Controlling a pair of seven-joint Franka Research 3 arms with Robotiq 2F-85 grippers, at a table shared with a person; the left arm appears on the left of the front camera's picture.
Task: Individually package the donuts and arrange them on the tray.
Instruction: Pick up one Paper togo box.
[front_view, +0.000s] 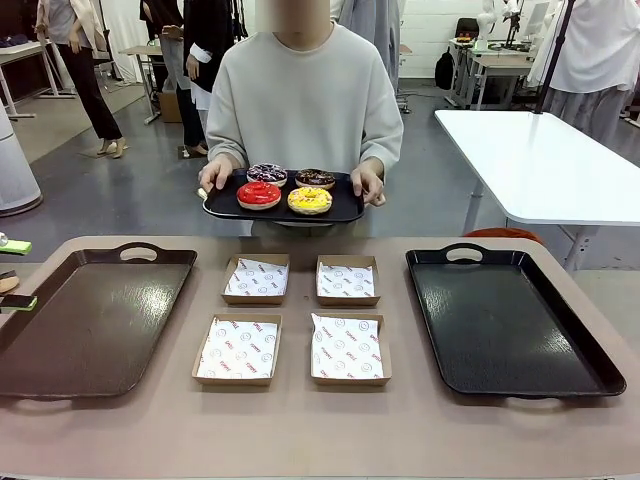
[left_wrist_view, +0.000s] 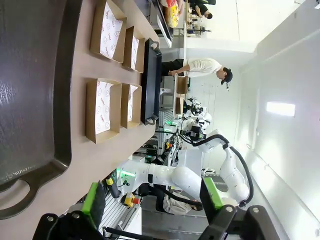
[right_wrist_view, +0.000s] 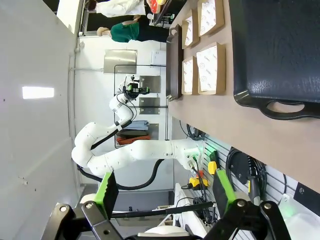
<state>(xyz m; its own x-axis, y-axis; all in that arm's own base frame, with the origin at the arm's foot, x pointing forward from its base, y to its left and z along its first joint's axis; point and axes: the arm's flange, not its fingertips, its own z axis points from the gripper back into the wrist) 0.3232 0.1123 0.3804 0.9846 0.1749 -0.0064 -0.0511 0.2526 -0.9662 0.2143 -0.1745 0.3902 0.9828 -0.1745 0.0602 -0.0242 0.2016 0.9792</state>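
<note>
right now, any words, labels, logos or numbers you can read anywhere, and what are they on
No text can be read here.
Paper liners in the four cardboard boxes: repeated red print, too small and blurred to read.

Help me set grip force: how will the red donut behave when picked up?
The red donut has a glossy glaze, so it is probably slippery or sticky and easily marked. It looks like a soft ring, likely light and squashable under a firm pinch. Lying flat on the held tray, it should not roll.
</note>
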